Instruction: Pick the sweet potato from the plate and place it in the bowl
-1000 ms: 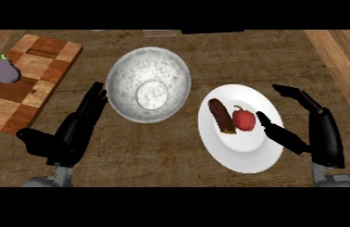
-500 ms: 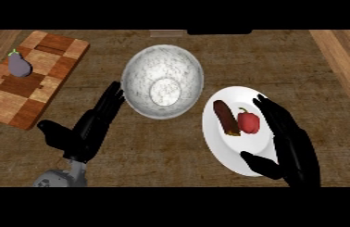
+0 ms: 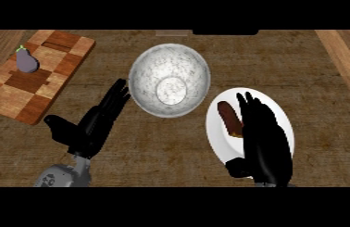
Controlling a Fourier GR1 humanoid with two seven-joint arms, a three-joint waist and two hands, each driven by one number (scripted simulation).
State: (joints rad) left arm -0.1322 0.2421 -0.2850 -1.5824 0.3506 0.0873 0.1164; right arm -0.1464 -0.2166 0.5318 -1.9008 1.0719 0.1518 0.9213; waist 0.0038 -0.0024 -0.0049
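Your left hand (image 3: 92, 126) lies flat-fingered, the bowl (image 3: 169, 80) just to its right; the sweet potato (image 3: 229, 116) sits on the plate (image 3: 215, 131) just left of your right hand (image 3: 265, 140), fingers straight, holding nothing; closing off-centre could nudge it away.

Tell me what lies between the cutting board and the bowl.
In the head view, mostly bare wooden counter; only the straight fingertips of the left hand reach into that stretch, close to the bowl at its left rim.

Left hand (image 3: 96, 124) and right hand (image 3: 265, 140) held flat, fingers stretched forward.
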